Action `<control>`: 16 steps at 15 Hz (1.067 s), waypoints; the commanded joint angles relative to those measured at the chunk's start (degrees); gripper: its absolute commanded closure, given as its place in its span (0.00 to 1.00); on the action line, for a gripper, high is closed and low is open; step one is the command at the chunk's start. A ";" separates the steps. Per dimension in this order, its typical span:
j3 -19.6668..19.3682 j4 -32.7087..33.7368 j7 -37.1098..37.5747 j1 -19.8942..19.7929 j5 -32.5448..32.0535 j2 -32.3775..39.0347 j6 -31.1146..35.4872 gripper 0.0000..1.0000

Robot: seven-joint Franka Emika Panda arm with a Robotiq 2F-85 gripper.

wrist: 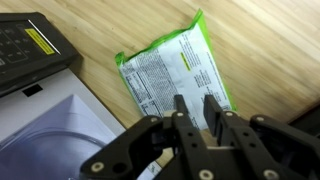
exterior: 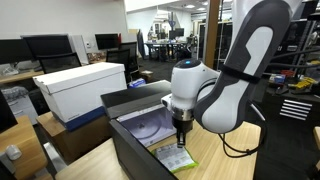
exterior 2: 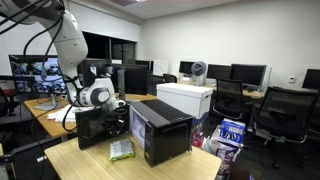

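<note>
A flat packet with green edges and white printed text (wrist: 172, 68) lies on the wooden table top, next to an open black microwave; it also shows in both exterior views (exterior: 177, 160) (exterior 2: 121, 150). My gripper (wrist: 195, 102) points straight down well above the packet's near edge. Its fingers are drawn almost together with a narrow gap, and nothing is between them. In the exterior views the gripper (exterior: 181, 136) (exterior 2: 118, 128) hangs beside the microwave, over the packet.
The open black microwave (exterior: 140, 135) (exterior 2: 160, 130) with a pale interior (wrist: 40, 130) stands right beside the packet. A white box (exterior: 82, 85) (exterior 2: 187, 97) stands behind it. Monitors, office chairs and desks surround the table.
</note>
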 commanded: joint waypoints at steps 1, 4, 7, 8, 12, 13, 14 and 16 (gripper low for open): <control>-1.74 2.10 2.16 0.99 -1.65 4.49 5.52 0.98; -2.57 4.39 3.08 1.46 0.08 8.77 10.20 1.00; -3.53 6.81 3.30 2.21 1.05 12.92 13.98 0.98; -3.42 7.56 3.19 2.10 1.32 14.07 14.93 0.98; -1.89 10.87 1.92 0.44 1.49 18.42 13.91 0.99; -1.82 11.07 1.83 0.21 1.40 19.11 13.88 0.98; -1.85 11.37 1.97 0.17 1.54 19.87 13.62 0.98; -2.83 12.30 2.88 1.07 2.33 20.63 12.79 0.98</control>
